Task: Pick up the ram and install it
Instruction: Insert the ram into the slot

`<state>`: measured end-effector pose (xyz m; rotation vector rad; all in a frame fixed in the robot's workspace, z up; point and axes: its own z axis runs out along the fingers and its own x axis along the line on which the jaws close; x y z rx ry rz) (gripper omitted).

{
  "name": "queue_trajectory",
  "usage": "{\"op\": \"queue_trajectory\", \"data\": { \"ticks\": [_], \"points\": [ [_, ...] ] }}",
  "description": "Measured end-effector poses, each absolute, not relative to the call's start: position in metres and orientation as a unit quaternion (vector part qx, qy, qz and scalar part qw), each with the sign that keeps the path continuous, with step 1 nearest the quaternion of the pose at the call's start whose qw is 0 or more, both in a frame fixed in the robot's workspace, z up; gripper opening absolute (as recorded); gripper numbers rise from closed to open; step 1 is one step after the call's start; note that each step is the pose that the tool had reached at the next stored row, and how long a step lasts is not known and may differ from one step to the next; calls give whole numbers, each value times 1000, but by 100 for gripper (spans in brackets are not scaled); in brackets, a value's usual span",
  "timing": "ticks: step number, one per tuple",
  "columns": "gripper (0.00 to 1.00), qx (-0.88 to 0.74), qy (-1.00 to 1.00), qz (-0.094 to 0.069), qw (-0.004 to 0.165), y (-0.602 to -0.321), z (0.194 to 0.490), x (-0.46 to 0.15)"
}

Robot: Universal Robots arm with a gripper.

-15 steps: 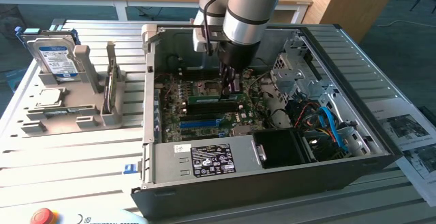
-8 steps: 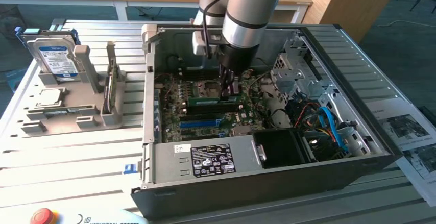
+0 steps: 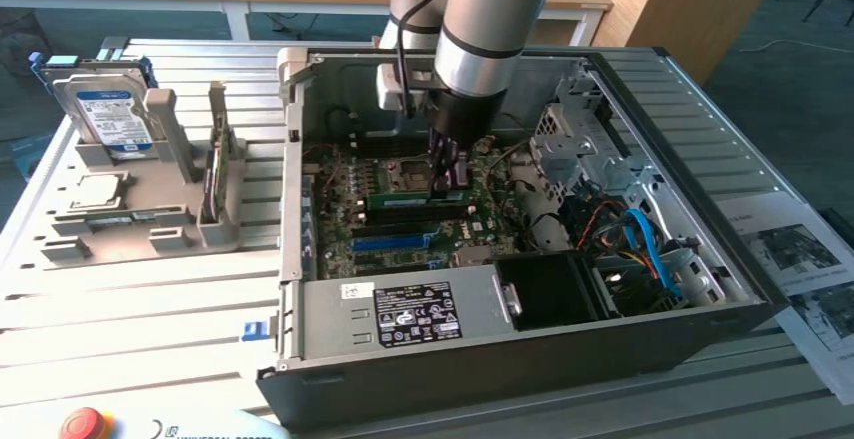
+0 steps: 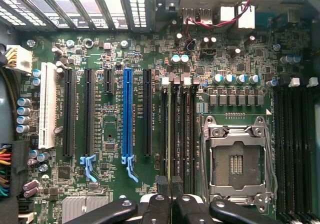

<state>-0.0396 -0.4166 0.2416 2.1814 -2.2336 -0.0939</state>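
1. Gripper [image 4: 169, 186]: fingers drawn together, clamped on the top edge of the ram [image 4: 169, 134]. In the exterior view the gripper [image 3: 449, 181] comes straight down from the arm into the open computer case [image 3: 534, 359].
2. The ram [image 3: 411, 198] is directly under the claw and in its grip. It stands on edge, contact edge toward the motherboard [image 4: 110, 184].
3. Key relation: the grip sits toward one end of the stick, not the middle. From the fingers the stick runs off toward the exterior view's left.
4. Long axis: lies along the bank of memory slots [image 4: 182, 134], parallel to them and to the blue expansion slot [image 4: 127, 114]. No skew to the slot line that I can make out.
5. Judgement: the ram is lined up with a slot on the side of the bank away from the processor socket [image 4: 237, 161]. Whether it is fully seated or only at the slot mouth, I cannot tell. The latch ends are too small to read.
6. Farther along the case floor in the exterior view: the power supply [image 3: 400, 314], at the end toward the camera.
7. Outside the case, on the exterior view's left: a grey holder stand [image 3: 200, 199] carrying a hard drive [image 3: 114, 114] and a small square processor chip [image 3: 96, 191]. Both are well apart from the claw.
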Motion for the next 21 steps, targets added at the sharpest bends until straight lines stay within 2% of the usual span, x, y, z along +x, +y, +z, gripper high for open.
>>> {"op": "queue_trajectory", "data": {
  "ticks": [21],
  "points": [
    [12,698,-715,-30,9,-418,235,-40]
  ]
}}
